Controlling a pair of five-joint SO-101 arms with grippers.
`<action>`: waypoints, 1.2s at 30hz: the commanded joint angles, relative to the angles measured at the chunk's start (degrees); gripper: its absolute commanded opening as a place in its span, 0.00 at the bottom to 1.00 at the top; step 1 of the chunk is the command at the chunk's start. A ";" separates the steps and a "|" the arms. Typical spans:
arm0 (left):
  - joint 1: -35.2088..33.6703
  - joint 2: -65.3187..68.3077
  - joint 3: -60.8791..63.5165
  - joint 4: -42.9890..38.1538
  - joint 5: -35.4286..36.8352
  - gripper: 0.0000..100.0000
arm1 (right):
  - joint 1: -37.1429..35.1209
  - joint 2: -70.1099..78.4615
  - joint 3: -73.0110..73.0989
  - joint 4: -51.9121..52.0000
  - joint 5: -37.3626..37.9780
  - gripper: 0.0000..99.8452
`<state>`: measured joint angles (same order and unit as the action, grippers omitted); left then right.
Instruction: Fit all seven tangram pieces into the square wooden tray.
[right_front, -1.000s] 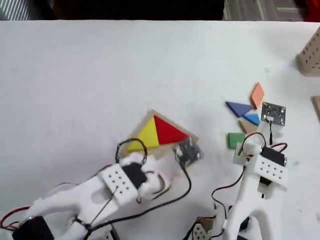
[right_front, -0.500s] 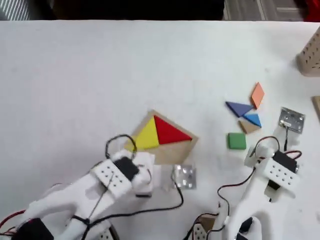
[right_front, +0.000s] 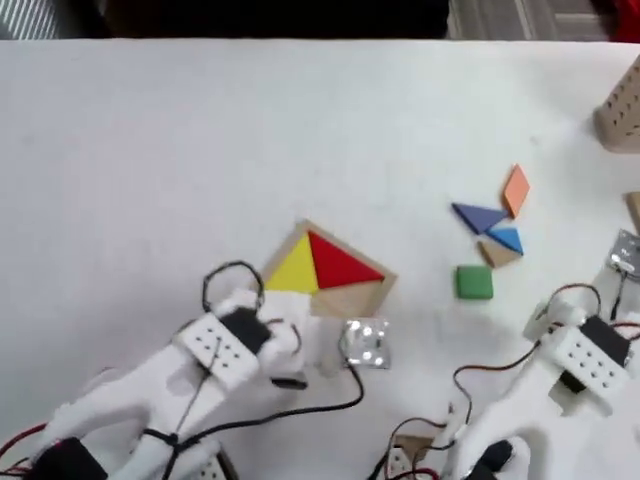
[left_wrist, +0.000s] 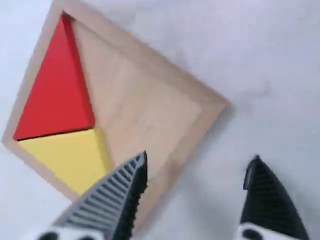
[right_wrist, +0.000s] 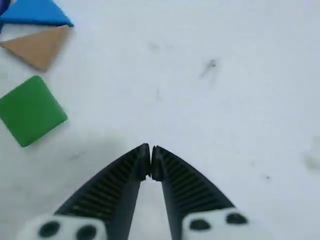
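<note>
**A:** What do we find closest to us?

**B:** Our left gripper (left_wrist: 199, 161). Its fingers are spread apart with nothing between them. One ribbed finger hangs above the rim of the square wooden tray (left_wrist: 145, 95), the other above the white table (right_front: 200, 150) just beside it.

**A:** And on our other side?

**B:** Our right gripper (right_wrist: 150, 151) has its fingers pressed together, gripping nothing, over bare table. In the high view we see it near the table's right edge, well apart from the tray.

**A:** How do we read the tray?

**B:** It lies turned like a diamond near the front middle of the table. A flat red triangle (right_front: 338, 262) and a flat yellow triangle (right_front: 292, 270) lie inside it, touching along one edge. We see bare wood in the rest.

**A:** Where are the loose pieces?

**B:** To the right of the tray, apart from it. The green square block (right_front: 473, 282) lies nearest us. Behind it a tan triangle (right_front: 497, 254) touches a light blue triangle (right_front: 506, 238). A dark blue triangle (right_front: 477, 215) comes next, and the orange parallelogram (right_front: 515, 190) is farthest.

**A:** Beyond that?

**B:** We see a pale wooden block with holes (right_front: 622, 110) at the far right edge.
</note>
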<state>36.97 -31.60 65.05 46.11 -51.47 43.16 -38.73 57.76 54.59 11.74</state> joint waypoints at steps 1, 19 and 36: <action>1.10 -1.01 -2.99 0.44 -1.41 0.31 | 1.45 -0.84 -2.99 -0.40 -0.44 0.02; -4.70 21.76 -16.44 -3.52 4.31 0.23 | 2.24 -0.92 -3.87 0.31 -0.53 0.02; 3.65 23.25 -16.00 -7.12 14.42 0.04 | 1.27 -0.84 -3.78 0.31 -0.53 0.02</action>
<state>39.69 -9.27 50.99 43.03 -47.87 44.66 -38.73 56.53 54.59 11.74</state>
